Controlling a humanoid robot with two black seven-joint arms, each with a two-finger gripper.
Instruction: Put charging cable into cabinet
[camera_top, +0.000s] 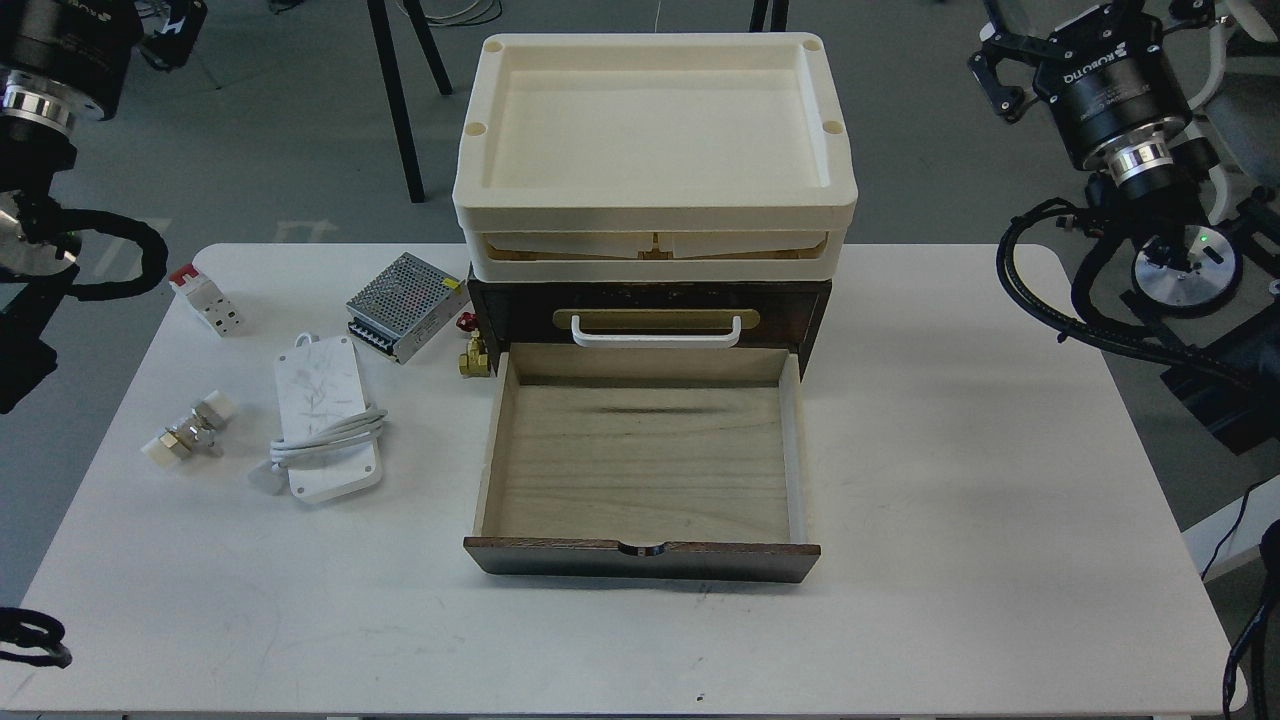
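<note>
The charging cable (322, 412) lies on the white table (950, 450), left of the cabinet. It is a flat white block with its cord coiled across the near end. The cabinet (812, 312) stands at table centre with a cream tray on top. Its upper drawer with the white handle (655, 330) is closed. The lower pale wood drawer (645, 470) is pulled out toward me and holds nothing. My left gripper (172, 28) is at the top left corner and my right gripper (1035, 45) at the top right, both raised off the table and far from the cable. Their fingers are not clearly visible.
A silver perforated power-supply box (405, 305) sits behind the cable. A red and white breaker (205, 300) is further left, and a brass valve (470, 352) is beside the cabinet. A small metal fitting (190, 435) lies left of the cable. Black chair legs stand behind the table.
</note>
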